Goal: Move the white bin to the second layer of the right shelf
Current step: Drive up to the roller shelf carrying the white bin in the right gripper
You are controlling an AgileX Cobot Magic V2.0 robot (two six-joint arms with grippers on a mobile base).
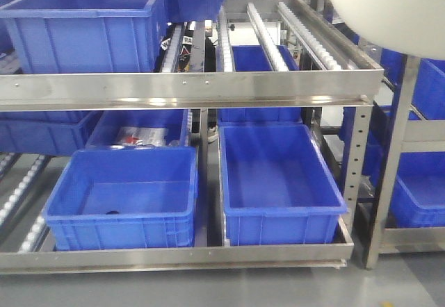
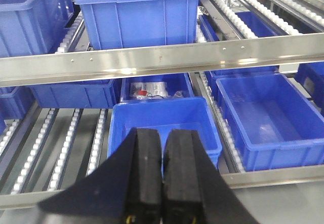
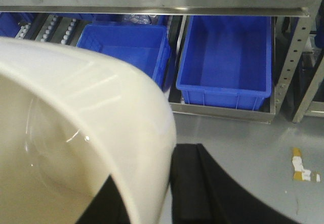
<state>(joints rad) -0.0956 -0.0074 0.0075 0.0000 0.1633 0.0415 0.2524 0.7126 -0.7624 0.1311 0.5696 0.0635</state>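
The white bin point(image 1: 389, 8) hangs in the air at the top right of the front view, above and right of the steel second layer point(image 1: 306, 29) with its roller rails. The right wrist view is half filled by the bin's glossy wall point(image 3: 76, 122). My right gripper point(image 3: 149, 171) is shut on the bin's rim, one finger inside and one finger point(image 3: 195, 183) outside. My left gripper point(image 2: 162, 133) is shut with nothing in it and points at the lower tier. Neither gripper shows in the front view.
A large blue crate point(image 1: 87, 26) stands on the left of the second layer behind its front bar point(image 1: 208, 85). Two blue crates point(image 1: 125, 196) point(image 1: 278, 182) sit on the bottom tier. A steel upright point(image 1: 358, 154) and another rack with blue crates point(image 1: 417, 182) stand to the right.
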